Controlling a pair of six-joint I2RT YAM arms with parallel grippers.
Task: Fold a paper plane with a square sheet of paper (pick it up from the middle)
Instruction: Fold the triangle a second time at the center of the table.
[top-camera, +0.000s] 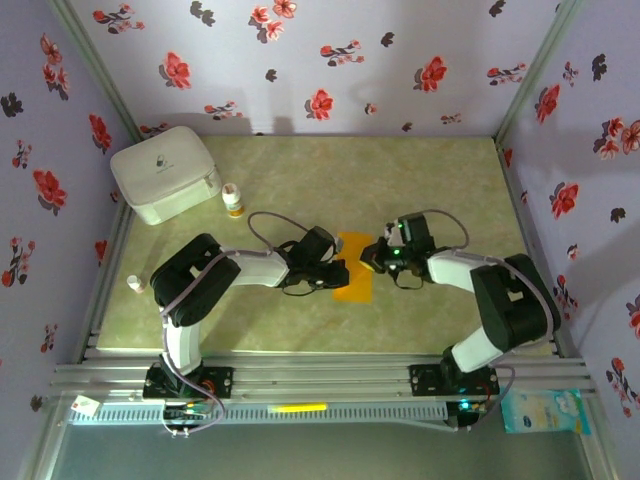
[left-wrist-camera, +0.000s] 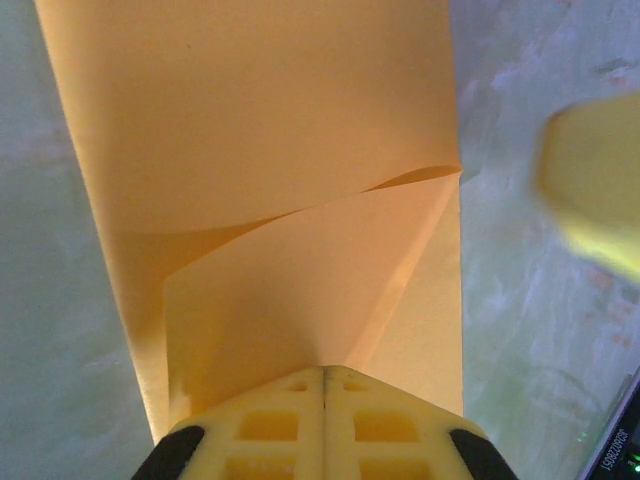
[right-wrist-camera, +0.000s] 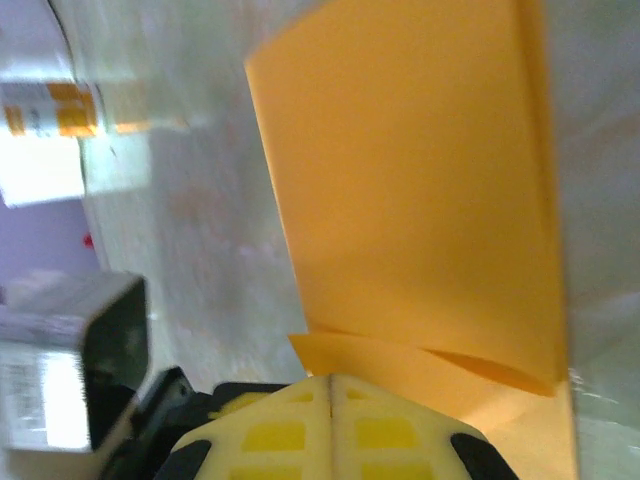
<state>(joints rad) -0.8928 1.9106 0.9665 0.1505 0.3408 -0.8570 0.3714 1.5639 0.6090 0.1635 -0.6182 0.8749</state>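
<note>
Progress: early. The thin orange square sheet of paper (top-camera: 352, 268) lies at table centre as a folded strip, with no nose or ridge yet. The left gripper (top-camera: 335, 272), at its 9 o'clock, is clamped on a lifted flap. The right gripper (top-camera: 378, 258), at 3 o'clock, has its fingers together at the edge; hold unconfirmed. A small white orange-labelled bottle (top-camera: 233, 200) and a white rounded case (top-camera: 165, 172) stand at 10 o'clock, well apart, obstructing nothing.
</note>
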